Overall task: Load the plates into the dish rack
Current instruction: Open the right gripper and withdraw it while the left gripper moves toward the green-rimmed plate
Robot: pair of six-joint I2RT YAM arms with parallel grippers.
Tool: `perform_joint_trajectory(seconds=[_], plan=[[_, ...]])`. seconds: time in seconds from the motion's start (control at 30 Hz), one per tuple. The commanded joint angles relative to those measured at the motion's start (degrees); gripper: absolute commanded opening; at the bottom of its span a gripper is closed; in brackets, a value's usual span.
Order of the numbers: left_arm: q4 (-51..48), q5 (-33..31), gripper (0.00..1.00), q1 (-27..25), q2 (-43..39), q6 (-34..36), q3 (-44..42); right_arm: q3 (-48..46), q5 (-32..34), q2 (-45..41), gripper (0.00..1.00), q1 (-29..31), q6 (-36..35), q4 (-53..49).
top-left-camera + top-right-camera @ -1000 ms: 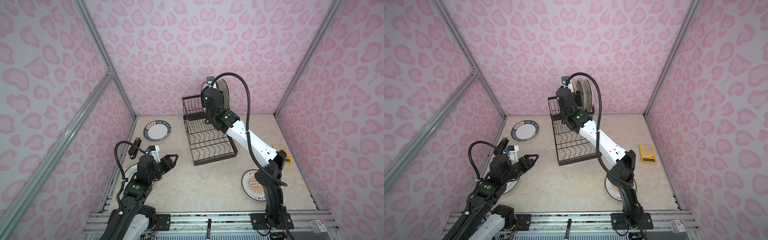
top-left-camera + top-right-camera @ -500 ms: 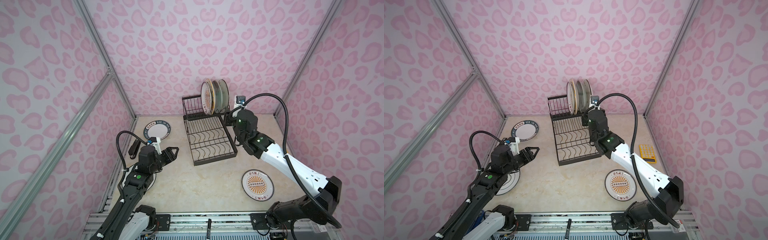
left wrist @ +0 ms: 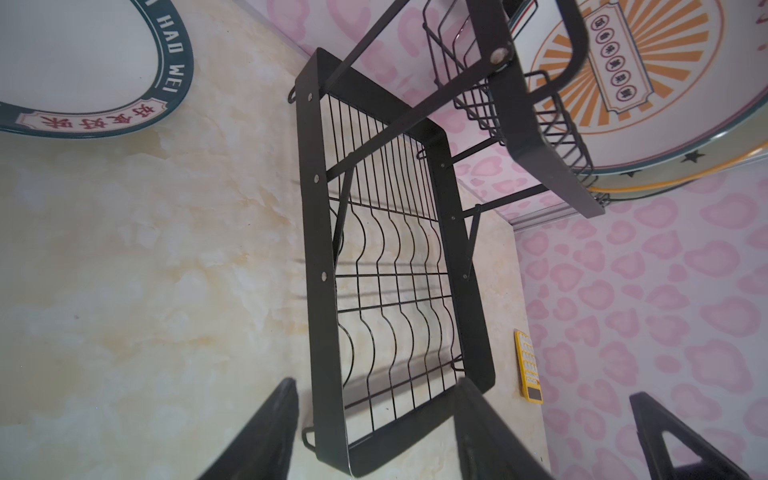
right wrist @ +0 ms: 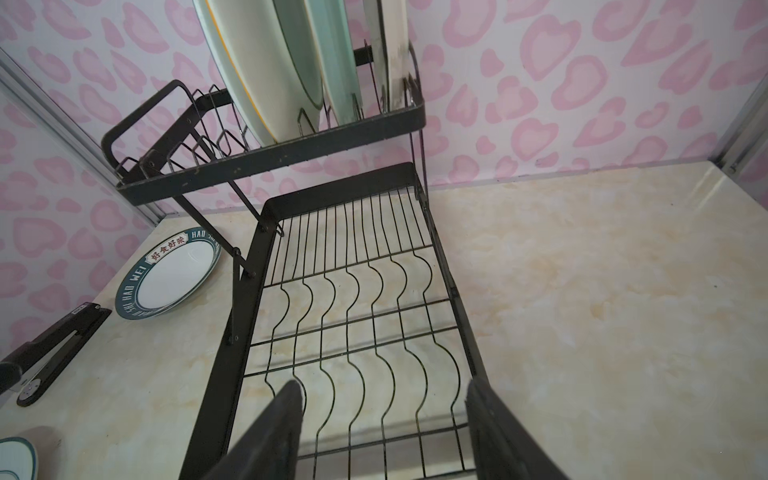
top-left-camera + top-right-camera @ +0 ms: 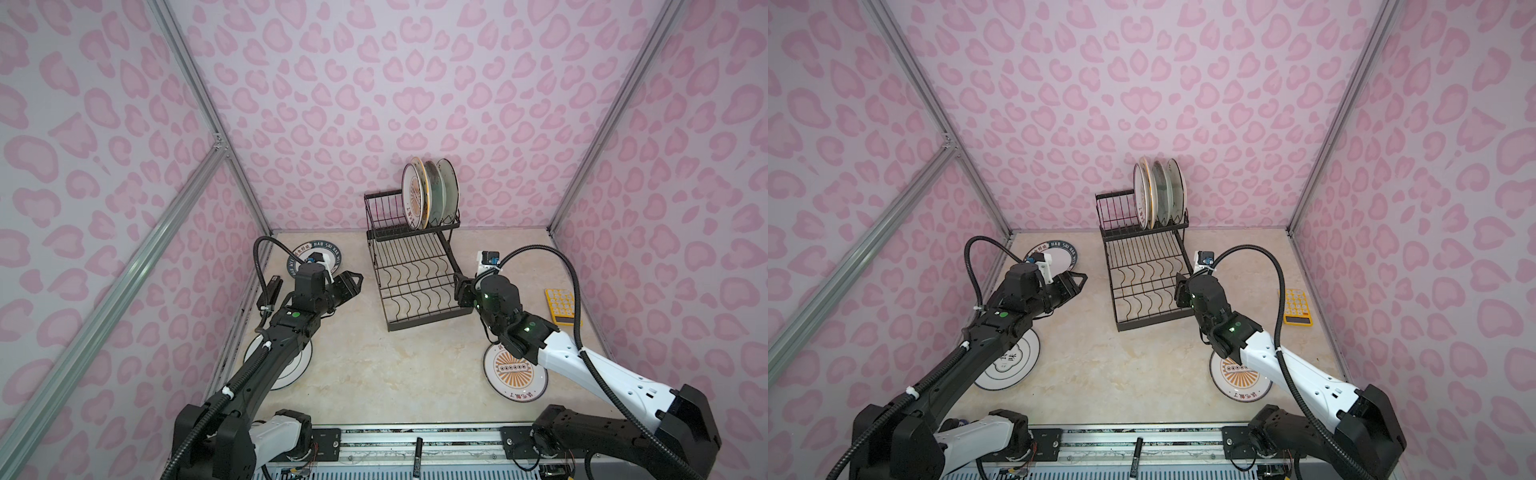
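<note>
Left gripper (image 3: 374, 419) and right gripper (image 4: 382, 399) both gape empty; the sunburst plate (image 5: 512, 369) front-right of the dish rack (image 3: 319, 249) is likely stiff, slick, breakable: pinch its rim

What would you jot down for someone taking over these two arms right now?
Left pincer: open, empty, left of the dish rack.
Right pincer: open, empty, at its right edge.
Done: at least three plates stand in the upper tier.
Left: lettered-rim plate far left, white plate near left, sunburst plate near right, all flat on the table.
</note>
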Motion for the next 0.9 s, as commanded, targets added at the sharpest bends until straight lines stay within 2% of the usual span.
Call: perform_joint_trajectory(seconds=[0.0, 0.37, 0.57, 0.87], plan=[[2.2, -2.6, 0.62, 0.4, 2.7, -0.2, 2.5, -3.1, -0.3, -2.6, 0.62, -0.2, 3.0, -0.1], [2.6, -4.0, 0.62, 5.8, 7.6, -2.8, 4.6, -9.9, -1.0, -12.1, 0.62, -2.6, 4.7, -3.9], [5.1, -3.0, 0.62, 11.3, 9.8, -6.3, 1.6, -11.0, -2.0, -13.5, 0.62, -4.3, 5.3, -4.5], [5.3, -3.6, 0.63, 18.4, 14.6, -5.3, -0.4, -12.4, -2.9, -15.1, 0.62, -4.4, 6.6, -4.4]])
